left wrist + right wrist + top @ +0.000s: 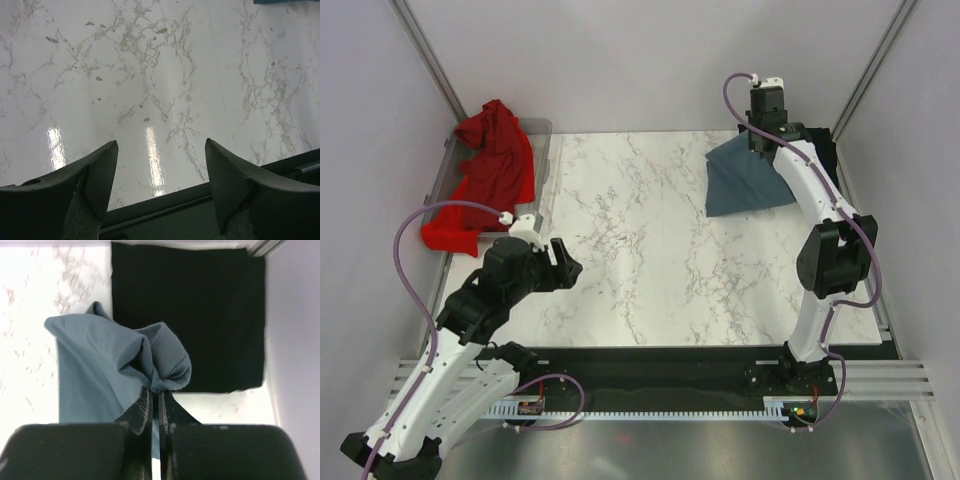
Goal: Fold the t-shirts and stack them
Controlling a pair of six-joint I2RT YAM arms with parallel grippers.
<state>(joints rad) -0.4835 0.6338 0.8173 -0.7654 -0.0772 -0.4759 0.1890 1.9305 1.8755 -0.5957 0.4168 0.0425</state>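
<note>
The slate blue-grey t-shirt [95, 365] was pinched in the right gripper [156, 399], partly over the folded black t-shirt [210, 315] in the worktop's [650, 260] far right corner. The red t-shirt [490, 175] lay in the clear bin [544, 135] at the far left corner. The left gripper [160, 145] gaped wide.

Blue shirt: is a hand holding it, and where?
Yes, the right hand pinches the blue shirt by a bunched edge; the left hand holds nothing.

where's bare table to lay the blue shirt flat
The marble is bare mid-table, from the bin holding the red shirt across to the blue-grey shirt. Crowded: the far right corner, where the right end effector pinches that shirt over the black shirt.
</note>
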